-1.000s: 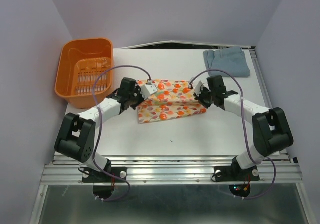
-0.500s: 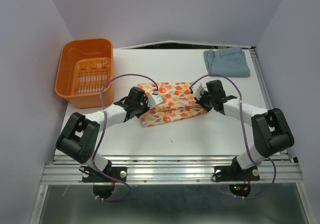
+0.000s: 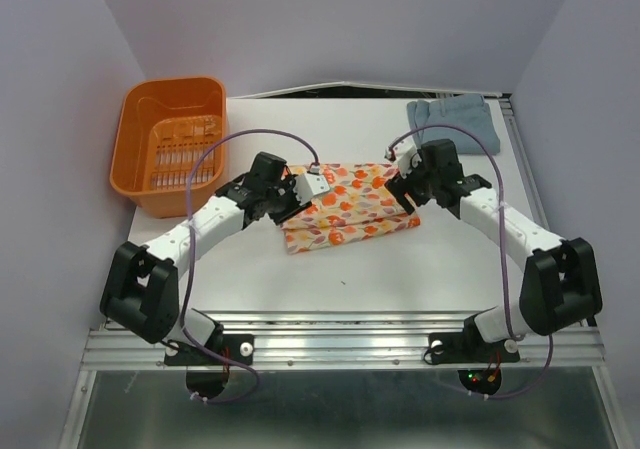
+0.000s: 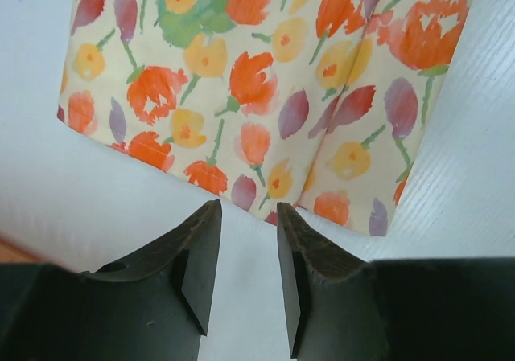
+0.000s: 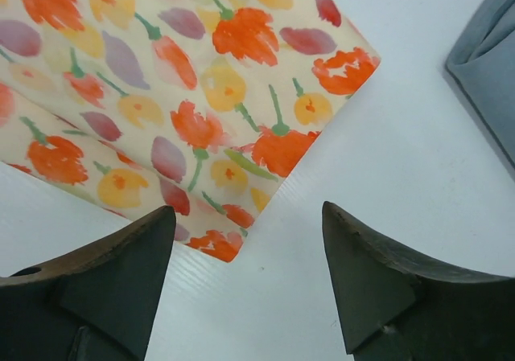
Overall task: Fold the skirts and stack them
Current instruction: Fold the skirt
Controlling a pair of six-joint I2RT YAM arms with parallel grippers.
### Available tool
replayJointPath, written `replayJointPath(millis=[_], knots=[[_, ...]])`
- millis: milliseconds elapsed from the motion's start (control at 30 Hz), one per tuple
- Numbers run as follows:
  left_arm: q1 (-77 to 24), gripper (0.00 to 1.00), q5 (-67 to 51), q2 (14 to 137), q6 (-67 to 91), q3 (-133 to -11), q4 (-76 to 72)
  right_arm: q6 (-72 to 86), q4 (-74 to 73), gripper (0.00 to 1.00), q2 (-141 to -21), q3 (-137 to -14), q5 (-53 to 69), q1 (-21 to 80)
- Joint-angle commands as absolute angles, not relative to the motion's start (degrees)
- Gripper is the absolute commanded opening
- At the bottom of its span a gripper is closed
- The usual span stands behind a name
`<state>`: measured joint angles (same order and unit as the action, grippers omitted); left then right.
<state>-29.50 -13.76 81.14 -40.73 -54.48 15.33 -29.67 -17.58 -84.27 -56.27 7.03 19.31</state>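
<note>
The floral skirt [image 3: 352,209] lies folded flat on the white table, a strip with orange, yellow and purple tulips. My left gripper [image 3: 303,191] hovers at its left end, open with only bare table between the fingers [image 4: 201,256]; the skirt's edge [image 4: 257,88] lies just ahead of the tips. At the skirt's right end my right gripper [image 3: 398,181] stands wide open and empty, the skirt's corner [image 5: 193,96] ahead and to the left of its fingertips [image 5: 141,256]. A folded blue skirt [image 3: 452,122] rests at the back right and also shows at the right edge of the right wrist view [image 5: 487,63].
An orange plastic basket [image 3: 170,144] sits at the table's back left corner. Grey walls close in the left, right and back sides. The metal rail with both arm bases runs along the near edge.
Both grippers have opened and let go of the floral skirt, which now lies folded over itself. Both arms have drawn back a little from its ends.
</note>
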Motion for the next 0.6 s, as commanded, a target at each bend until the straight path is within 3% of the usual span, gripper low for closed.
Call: replayJointPath(millis=[0, 300, 567], knots=[[-29.5, 0.45, -16.4, 82.4, -41.5, -59.4, 19.4, -23.4, -23.0, 0.77, -79.5, -62.4, 9.8, 19.3], [-30.4, 0.40, -14.3, 96.5, -36.8, -67.2, 18.8, -10.4, -38.7, 0.62, -87.8, -65.3, 14.8, 19.3], [-31.9, 0.38, -15.4, 101.0, -36.7, -63.4, 21.0, -8.7, -43.0, 0.57, -93.9, -66.0, 12.6, 19.3]])
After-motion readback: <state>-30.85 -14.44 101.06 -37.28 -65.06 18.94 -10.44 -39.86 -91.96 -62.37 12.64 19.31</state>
